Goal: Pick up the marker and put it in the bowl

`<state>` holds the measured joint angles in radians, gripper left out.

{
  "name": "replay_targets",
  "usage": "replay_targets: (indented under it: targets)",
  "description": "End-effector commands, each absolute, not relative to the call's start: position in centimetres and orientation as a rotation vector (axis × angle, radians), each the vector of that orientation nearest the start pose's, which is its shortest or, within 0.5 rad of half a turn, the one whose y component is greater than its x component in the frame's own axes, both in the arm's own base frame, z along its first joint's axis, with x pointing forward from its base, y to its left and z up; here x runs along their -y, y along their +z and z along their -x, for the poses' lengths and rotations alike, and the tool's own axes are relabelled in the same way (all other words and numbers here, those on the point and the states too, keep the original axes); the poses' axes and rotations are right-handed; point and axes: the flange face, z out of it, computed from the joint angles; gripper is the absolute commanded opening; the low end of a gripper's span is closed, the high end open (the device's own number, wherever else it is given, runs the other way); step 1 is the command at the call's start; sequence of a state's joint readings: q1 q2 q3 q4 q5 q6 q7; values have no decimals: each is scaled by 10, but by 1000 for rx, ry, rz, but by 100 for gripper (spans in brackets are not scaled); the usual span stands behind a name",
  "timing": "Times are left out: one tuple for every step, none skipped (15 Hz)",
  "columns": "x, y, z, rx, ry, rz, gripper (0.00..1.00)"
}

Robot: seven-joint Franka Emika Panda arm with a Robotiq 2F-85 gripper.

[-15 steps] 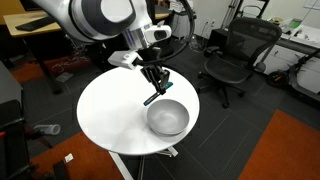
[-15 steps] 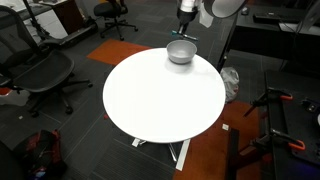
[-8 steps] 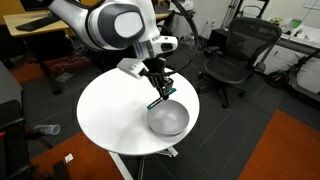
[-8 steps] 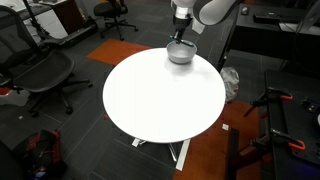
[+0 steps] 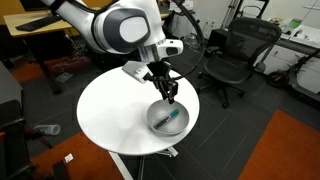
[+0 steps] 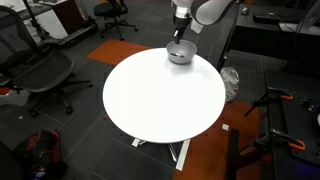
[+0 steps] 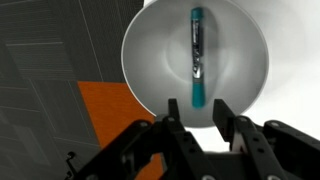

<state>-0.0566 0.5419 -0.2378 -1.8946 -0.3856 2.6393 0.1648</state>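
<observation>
Your jaws hang spread and empty just above the bowl [image 7: 150,60] because the marker [image 7: 197,55] lies loose inside it, flat on its floor, so the task looks done.

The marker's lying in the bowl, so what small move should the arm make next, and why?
Probably lift the gripper straight up, clear of the bowl. In the wrist view the marker lies loose inside it and the jaws stand apart, holding nothing, so only a retreat seems left.
</observation>
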Motion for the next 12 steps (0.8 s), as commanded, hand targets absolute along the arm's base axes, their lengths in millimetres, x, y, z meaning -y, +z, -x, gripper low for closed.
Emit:
replay_targets:
  targets:
    - [173,246,-634,-206,-359,3467,74]
    - [173,247,-634,-205,-363,3468,81]
    - [173,248,-634,-204,-365,3467,87]
    - [173,248,-634,-204,-367,3466,95]
    - [173,249,-633,-204,-367,3461,99]
    - [174,249,-633,-205,-371,3457,100]
    - [174,249,-633,-208,-372,3455,100]
    - [174,250,-633,-212,-373,3452,100]
    - [175,250,-633,-216,-373,3449,100]
    - [175,251,-632,-218,-374,3443,100]
    - [175,251,-632,-221,-374,3442,100]
    - [175,245,-632,-195,-338,3457,100]
